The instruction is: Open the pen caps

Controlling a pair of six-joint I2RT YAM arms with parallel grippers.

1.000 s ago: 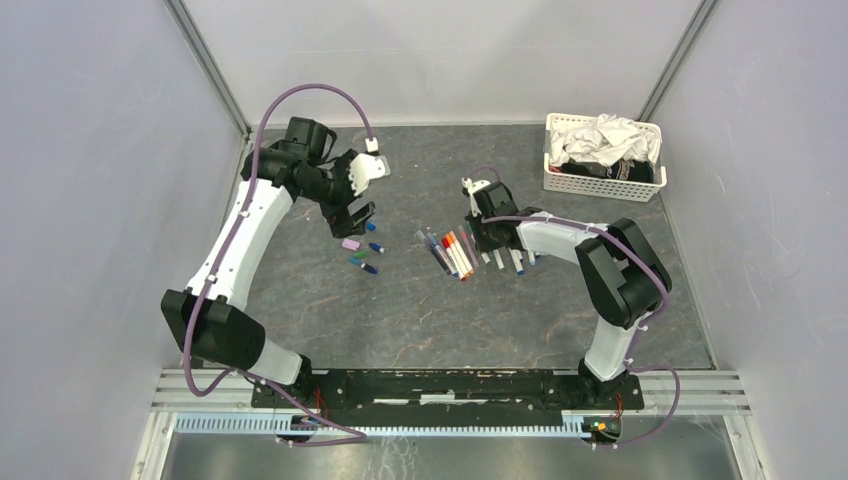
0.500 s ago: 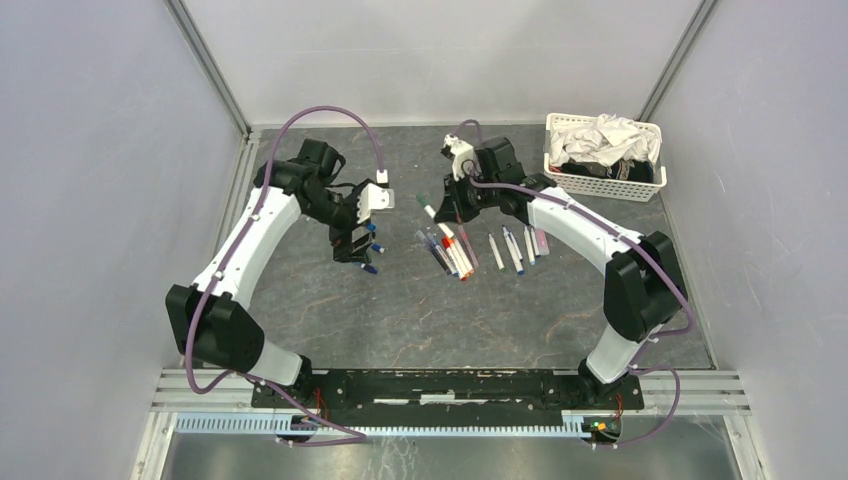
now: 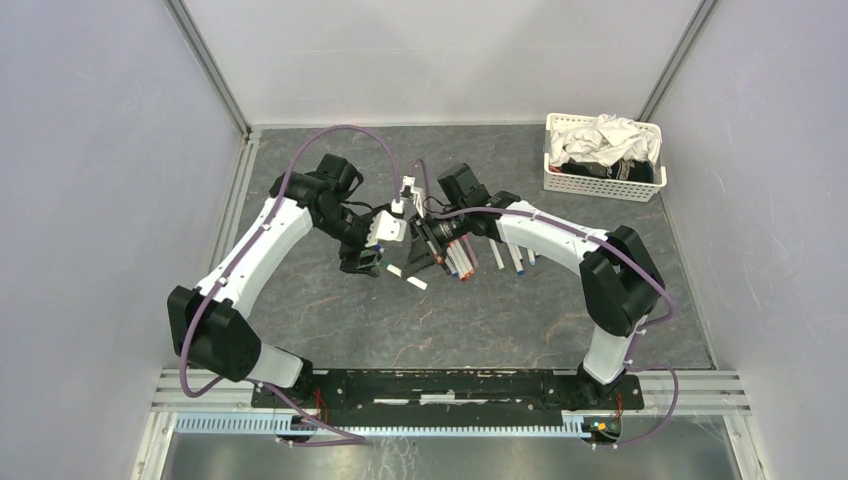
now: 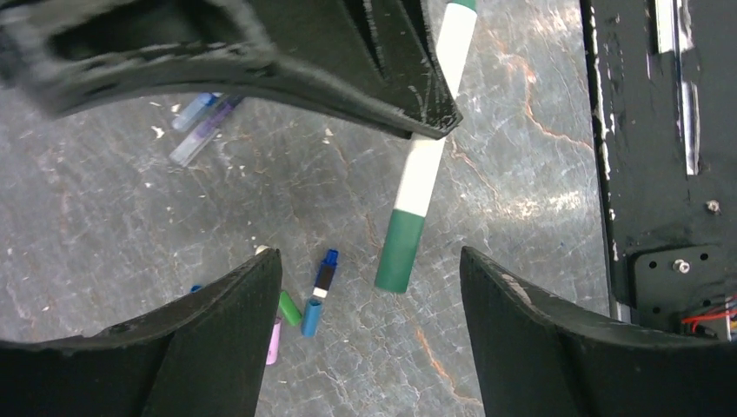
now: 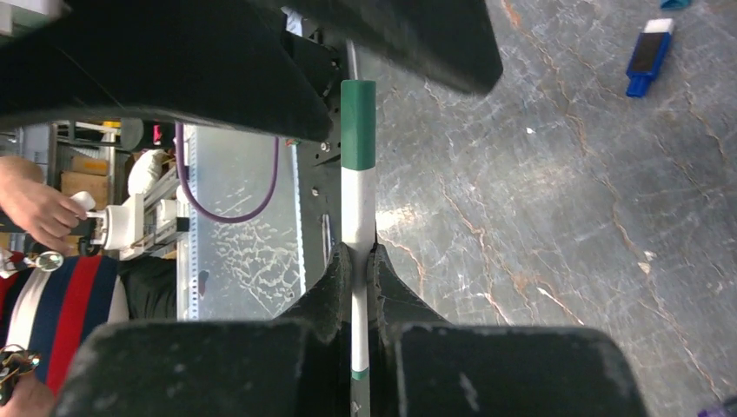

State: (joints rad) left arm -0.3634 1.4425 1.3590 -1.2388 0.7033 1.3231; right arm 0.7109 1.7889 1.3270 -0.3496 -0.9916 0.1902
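Your right claw [image 5: 355, 261] clamps pen [image 5: 357, 208], long axis crosswise to it; green cap [image 4: 401, 252] points left, between your left claw [image 4: 369, 257]'s spread jaws.

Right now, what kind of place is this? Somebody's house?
Probably a robot lab booth, not a house: plain grey walls box in the table, and the left arm and right arm are bolted to a base rail.

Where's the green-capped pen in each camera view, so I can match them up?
Top: green-capped pen at centre, between left gripper and right gripper.
Left wrist: slanting down from top centre, cap lowest, between the open jaws.
Right wrist: centre, upright, pinched by its own jaws, cap on top.
Landmark: the right gripper clamping the pen.
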